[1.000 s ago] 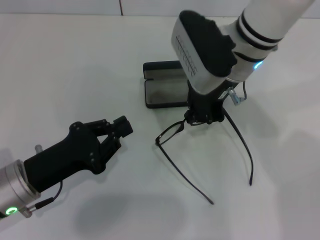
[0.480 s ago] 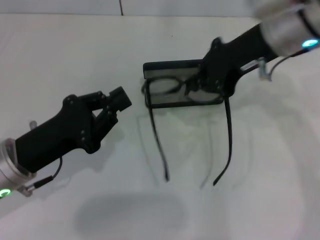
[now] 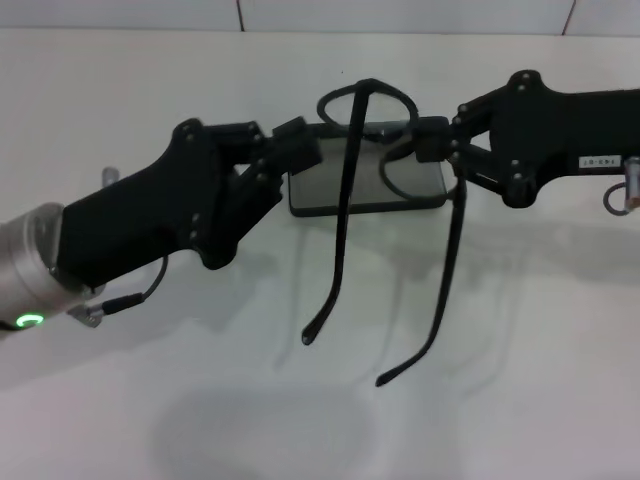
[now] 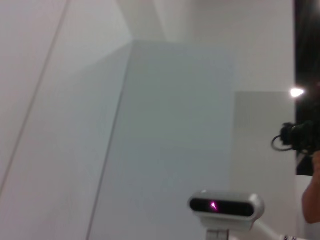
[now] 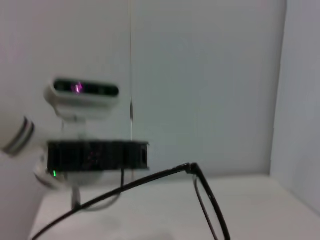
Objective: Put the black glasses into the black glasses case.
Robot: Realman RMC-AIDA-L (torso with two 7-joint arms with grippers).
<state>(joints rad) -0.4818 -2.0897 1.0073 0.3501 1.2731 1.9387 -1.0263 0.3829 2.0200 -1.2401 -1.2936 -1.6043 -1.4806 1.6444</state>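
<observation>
The black glasses (image 3: 385, 150) hide part of the black glasses case (image 3: 330, 195); its lid seems unseen.

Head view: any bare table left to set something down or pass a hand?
Bare table lies behind the left gripper, and along the near edge in front of the temple tips. It is crowded mid-table: the right gripper holds the black glasses above the open black glasses case, with the left gripper at the case's left end.

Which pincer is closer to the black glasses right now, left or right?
Right. The right pincer is clamped on the black glasses at the frame's right end, holding them above the black glasses case. The left pincer sits at the case's left end, just short of the left lens.
</observation>
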